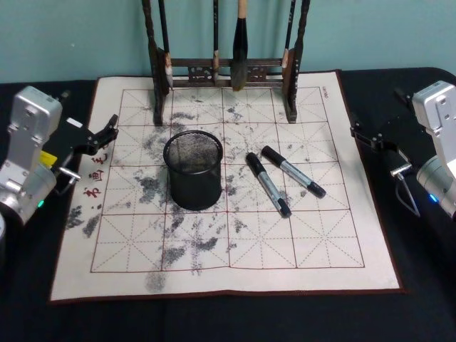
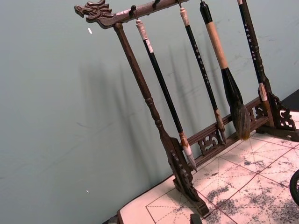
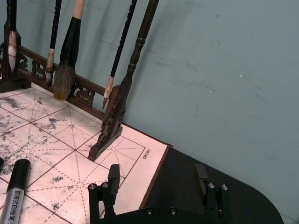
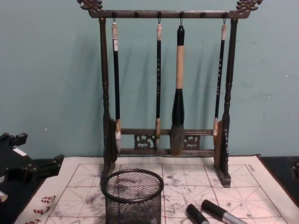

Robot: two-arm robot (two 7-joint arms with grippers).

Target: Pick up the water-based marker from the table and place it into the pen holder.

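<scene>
markers (image 1: 268, 184) right of pen holder (image 1: 194, 189), rack (image 1: 263, 71) behind

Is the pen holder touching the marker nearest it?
Apart. The head view shows bare mat between the pen holder and the nearest marker.

The pen holder (image 1: 193, 171) is black mesh, the mat (image 1: 328, 242) cream with red grid.

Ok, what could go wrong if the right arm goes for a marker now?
The left marker and right marker lie close, nearly parallel: the open right gripper closing on one may knock the other. The pen holder stands beside the left marker; a sweeping arm might tip it. Brushes hang on the rack behind; a high lift could snag them. The left gripper is parked by the mat's left edge.
</scene>
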